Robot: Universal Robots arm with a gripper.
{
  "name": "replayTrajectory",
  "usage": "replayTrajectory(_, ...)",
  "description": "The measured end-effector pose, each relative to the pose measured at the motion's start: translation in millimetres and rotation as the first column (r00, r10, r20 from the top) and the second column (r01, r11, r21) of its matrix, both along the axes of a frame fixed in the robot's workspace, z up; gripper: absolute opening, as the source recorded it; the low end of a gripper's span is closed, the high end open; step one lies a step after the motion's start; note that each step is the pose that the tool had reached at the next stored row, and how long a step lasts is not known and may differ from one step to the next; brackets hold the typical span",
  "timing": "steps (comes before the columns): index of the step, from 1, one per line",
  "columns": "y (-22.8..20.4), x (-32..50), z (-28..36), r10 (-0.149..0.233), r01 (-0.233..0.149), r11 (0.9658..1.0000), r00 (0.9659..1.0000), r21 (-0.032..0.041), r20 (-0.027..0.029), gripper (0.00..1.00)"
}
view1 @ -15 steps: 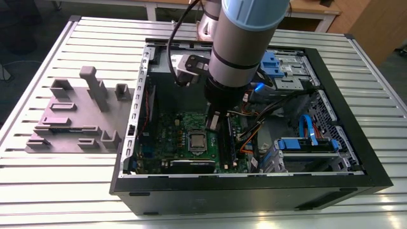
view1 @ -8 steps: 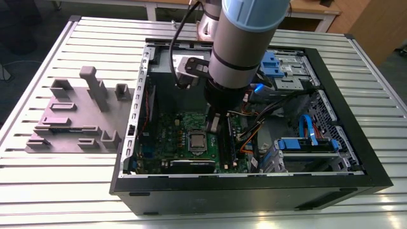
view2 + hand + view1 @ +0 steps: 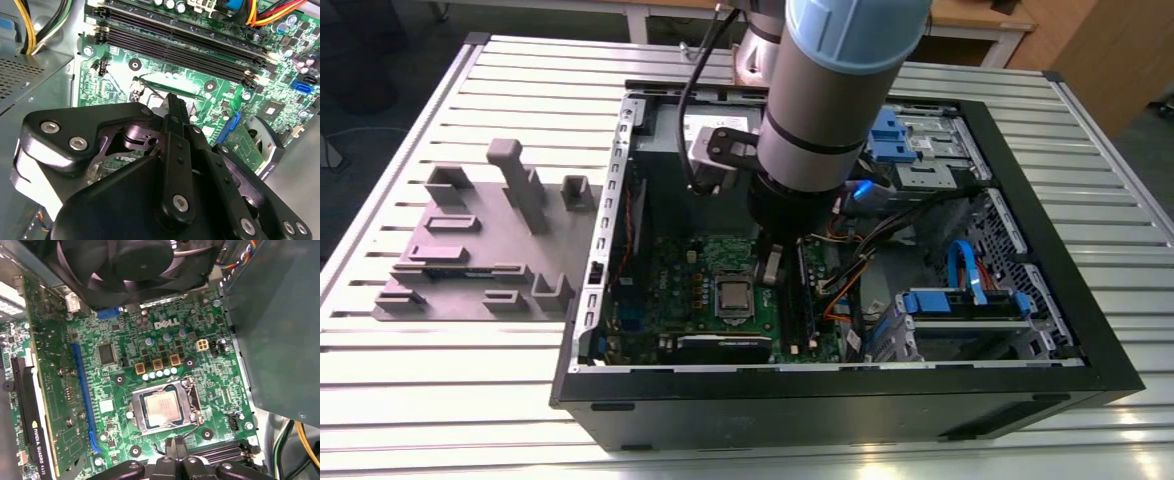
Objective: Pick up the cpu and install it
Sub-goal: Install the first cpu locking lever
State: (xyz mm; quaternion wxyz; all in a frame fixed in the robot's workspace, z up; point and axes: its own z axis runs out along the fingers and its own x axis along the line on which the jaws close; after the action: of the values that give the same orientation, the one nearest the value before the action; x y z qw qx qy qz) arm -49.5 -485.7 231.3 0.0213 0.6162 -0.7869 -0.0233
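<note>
cpu [image 3: 160,406] seated in the socket [image 3: 186,390] on the motherboard [image 3: 125,385], metal frame around it.

Gripper [image 3: 175,446] sits just beside the socket, on its memory-slot [image 3: 190,50] side, directly above the board; fingers [image 3: 176,112] look pressed together, nothing between them. In the exterior view the cpu [image 3: 735,296] lies just beside the arm's tip, inside the open case [image 3: 854,395]. Grey fixture [image 3: 474,250] stands outside the case, well apart from the socket.

The exterior view looks down from above on the open computer case [image 3: 854,380]; both wrist views sit close over its motherboard [image 3: 165,340] (shared ground).
</note>
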Motion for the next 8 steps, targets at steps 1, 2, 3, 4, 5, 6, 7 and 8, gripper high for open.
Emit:
replayTrajectory(1,-0.6,0.0,-0.8,0.002,-0.002,1.0000,1.0000,-0.0002,-0.0001,0.10)
replayTrajectory(2,-1.3,0.0,-1.6,0.004,-0.004,1.0000,1.0000,-0.0003,-0.0001,0.10)
replayTrajectory(3,-2.0,-0.1,-2.6,0.005,-0.005,1.0000,1.0000,-0.0002,0.0000,0.10)
replayTrajectory(4,-2.5,-0.1,-3.6,0.007,-0.007,1.0000,1.0000,-0.0001,0.0001,0.10)
replayTrajectory(5,-3.2,-0.1,-4.5,0.009,-0.009,1.0000,1.0000,-0.0002,0.0000,0.10)
replayTrajectory(6,-4.0,-0.1,-5.3,0.011,-0.011,0.9999,0.9999,-0.0001,0.0000,0.10)
replayTrajectory(7,-5.0,-0.1,-5.9,0.013,-0.013,0.9999,0.9999,0.0000,0.0001,0.10)
replayTrajectory(8,-5.8,-0.2,-6.3,0.016,-0.016,0.9999,0.9999,-0.0001,0.0000,0.10)
